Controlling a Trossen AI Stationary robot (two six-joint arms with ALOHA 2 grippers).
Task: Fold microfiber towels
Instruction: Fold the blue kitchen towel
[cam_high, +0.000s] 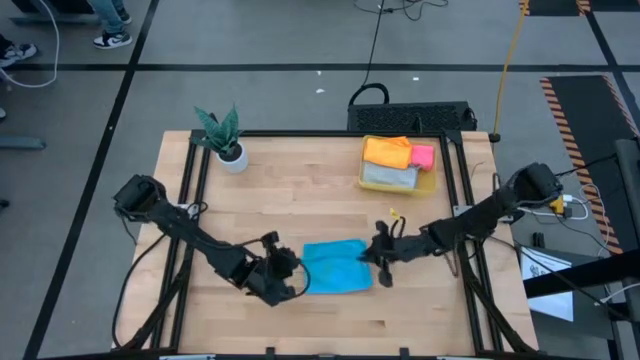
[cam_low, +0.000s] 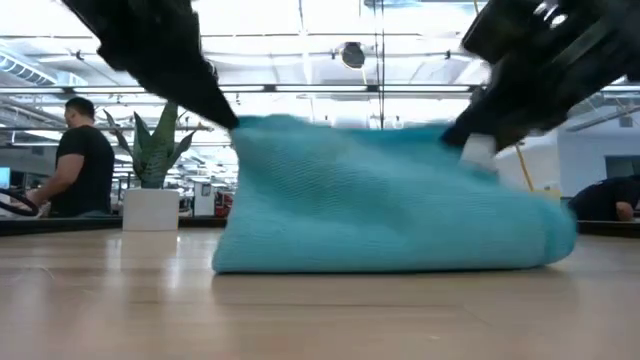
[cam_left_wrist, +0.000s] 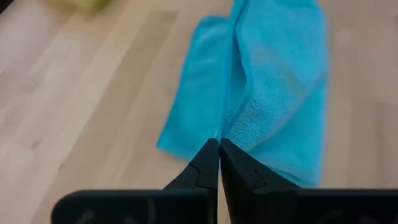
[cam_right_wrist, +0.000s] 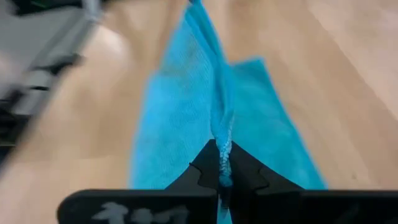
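A bright blue microfiber towel (cam_high: 335, 268) lies near the table's front middle. Its top edge is raised between my two grippers and its lower part (cam_low: 380, 255) rests on the wood. My left gripper (cam_high: 297, 272) is shut on the towel's left end. My right gripper (cam_high: 372, 256) is shut on its right end. In the low view the towel (cam_low: 380, 200) stands like a low tent, with the left gripper (cam_low: 228, 118) and the right gripper (cam_low: 465, 138) at its upper corners. My left gripper pinches the towel's left edge (cam_left_wrist: 227, 129) between its two fingertips, slanting down from the table's left. The cloth rises to the pinch, and the rest (cam_left_wrist: 273, 74) spreads away over the table. My right gripper pinches a gathered ridge of the towel's right edge (cam_right_wrist: 222, 138) between its two fingers, slanting down from the table's right. The ridge runs straight away from the fingers. The cloth on either side (cam_right_wrist: 180, 112) drops to the table.
A translucent yellow bin (cam_high: 432, 184) at the back right holds orange (cam_high: 387, 151), pink (cam_high: 422, 156) and grey (cam_high: 388, 176) towels. A potted plant (cam_high: 225, 140) stands at the back left. Bare wood lies in front of and behind the blue towel. A person (cam_low: 80, 160) stands beyond the table.
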